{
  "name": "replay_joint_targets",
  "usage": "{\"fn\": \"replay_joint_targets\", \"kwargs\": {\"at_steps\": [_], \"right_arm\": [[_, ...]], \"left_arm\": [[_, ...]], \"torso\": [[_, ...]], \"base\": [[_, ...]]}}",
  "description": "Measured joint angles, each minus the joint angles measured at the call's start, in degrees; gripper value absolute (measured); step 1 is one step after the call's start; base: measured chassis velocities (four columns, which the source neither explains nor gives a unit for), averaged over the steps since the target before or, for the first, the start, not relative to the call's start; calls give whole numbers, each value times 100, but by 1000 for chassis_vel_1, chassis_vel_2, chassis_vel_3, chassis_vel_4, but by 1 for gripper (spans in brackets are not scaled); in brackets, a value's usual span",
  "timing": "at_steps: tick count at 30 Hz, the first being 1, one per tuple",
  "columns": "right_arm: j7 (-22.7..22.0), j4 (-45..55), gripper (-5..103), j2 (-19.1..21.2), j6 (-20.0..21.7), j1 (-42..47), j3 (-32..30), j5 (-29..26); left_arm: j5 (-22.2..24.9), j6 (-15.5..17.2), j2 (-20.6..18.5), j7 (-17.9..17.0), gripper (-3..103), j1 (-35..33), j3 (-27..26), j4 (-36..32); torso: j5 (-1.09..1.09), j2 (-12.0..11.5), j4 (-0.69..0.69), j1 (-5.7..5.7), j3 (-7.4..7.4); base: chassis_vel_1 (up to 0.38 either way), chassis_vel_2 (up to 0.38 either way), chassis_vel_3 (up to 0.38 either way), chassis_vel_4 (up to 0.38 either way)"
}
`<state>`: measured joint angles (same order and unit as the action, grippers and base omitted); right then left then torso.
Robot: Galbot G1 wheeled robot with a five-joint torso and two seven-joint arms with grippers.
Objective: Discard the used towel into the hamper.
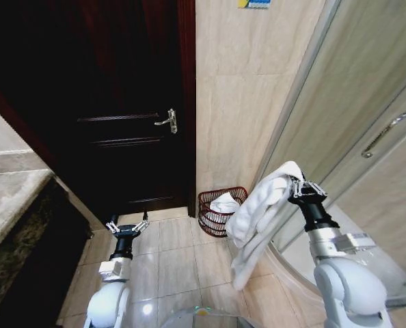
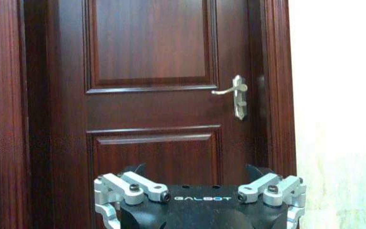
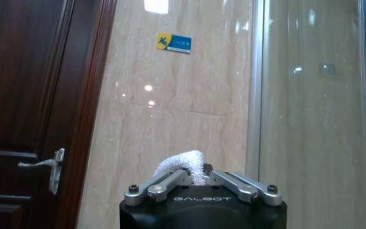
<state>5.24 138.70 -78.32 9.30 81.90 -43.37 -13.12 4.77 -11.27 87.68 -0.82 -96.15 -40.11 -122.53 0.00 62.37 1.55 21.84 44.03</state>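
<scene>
White terry cloth, a long folded used towel (image 1: 258, 219), hangs from the right gripper (image 1: 300, 188), whose fingers are closed on its upper end; in the right wrist view a tuft of the towel (image 3: 181, 162) pokes up between the closed fingers. The towel is held in the air, above the tiled floor (image 1: 176, 260) and near the hamper (image 1: 220, 212), a small round reddish-brown wire basket with thin ribs that stands on the floor in the corner where the dark wooden door (image 1: 121, 102) meets the beige tiled wall (image 1: 244, 102). Something white already lies inside the hamper. The carrying step appears to be in hand: the towel is gripped and lifted but not yet over the basket's mouth, so the next move would call for bringing the right gripper forward and down above the rim, then opening the fingers so the trailing end falls inside rather than over the edge. The left gripper (image 1: 127, 227) waits high above the floor, pointing at the door, fingers spread wide and holding nothing. "GALBOT" is printed on both gripper bodies; a small blue and yellow sticker (image 3: 173, 43) on the wall bears writing too small to read.
</scene>
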Motion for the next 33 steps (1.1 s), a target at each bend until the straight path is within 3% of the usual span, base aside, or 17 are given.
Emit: {"fn": "replay_joint_targets", "kwargs": {"at_steps": [21,33], "right_arm": [[-17,92,2,158,306,-270,25,-193],[-114,-143,2,521,697,-1239,179,-611]], "left_arm": [[198,51,-106,40,100,8,-71,-51],[64,-367,42,30,100,57,-61,88]], "torso": [[0,591,0,266,325],[0,992,0,451,541]], "base": [[0,0,0,0],[0,0,0,0]]}}
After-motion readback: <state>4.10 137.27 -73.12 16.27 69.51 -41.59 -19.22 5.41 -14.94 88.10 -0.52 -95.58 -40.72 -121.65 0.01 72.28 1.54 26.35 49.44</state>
